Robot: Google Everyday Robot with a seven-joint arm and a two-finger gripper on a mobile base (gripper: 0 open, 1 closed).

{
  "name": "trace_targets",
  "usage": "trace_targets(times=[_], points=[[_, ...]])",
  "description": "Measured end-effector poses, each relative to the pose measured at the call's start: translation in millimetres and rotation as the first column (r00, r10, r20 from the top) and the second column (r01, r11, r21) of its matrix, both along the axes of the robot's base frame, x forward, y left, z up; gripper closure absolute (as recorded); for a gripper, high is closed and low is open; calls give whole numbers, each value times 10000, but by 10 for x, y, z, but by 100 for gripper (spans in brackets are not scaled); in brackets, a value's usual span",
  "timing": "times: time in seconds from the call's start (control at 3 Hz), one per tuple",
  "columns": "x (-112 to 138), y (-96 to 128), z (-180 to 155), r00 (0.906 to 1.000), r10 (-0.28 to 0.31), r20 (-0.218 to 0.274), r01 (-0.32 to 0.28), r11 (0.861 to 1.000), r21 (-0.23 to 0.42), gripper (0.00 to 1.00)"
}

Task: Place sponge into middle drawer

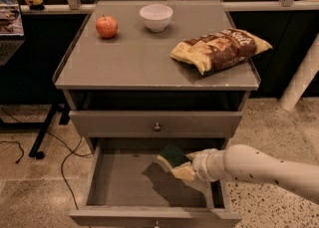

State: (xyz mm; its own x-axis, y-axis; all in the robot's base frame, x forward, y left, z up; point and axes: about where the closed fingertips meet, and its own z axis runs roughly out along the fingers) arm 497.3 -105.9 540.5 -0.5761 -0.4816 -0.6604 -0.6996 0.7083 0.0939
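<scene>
**A:** Which step is in hand here?

**B:** The sponge is over its goal but not yet released. The gripper [192, 168], at the lower centre-right of the frame, holds the sponge [173, 156] above the open middle drawer [124, 184]. The sponge's shadow lies on the drawer floor beneath it. The fingers are closed on the sponge's yellow foam, and its green side faces up.

**A:** What does the next move call for?

**B:** I'd judge a short descent, then parting the fingers so the sponge drops flat inside. The wrist sits near the drawer's right wall, so it needs to stay clear of it.

**A:** Anything hard to make out?

**B:** The fingers are mostly hidden behind the sponge, so I can't tell exactly where they pinch it. The arm [269, 170] runs off the right edge, and the drawer's front is cut off at the bottom. The apple [106, 26], bowl [156, 17] and snack bag [219, 50] on the bench [139, 65] play no part.
</scene>
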Motion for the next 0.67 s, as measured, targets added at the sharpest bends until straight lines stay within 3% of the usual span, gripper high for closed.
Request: trace_targets(times=[0.67], points=[[121,-183,-595,9970,-487,-602,511,9979,395,100]])
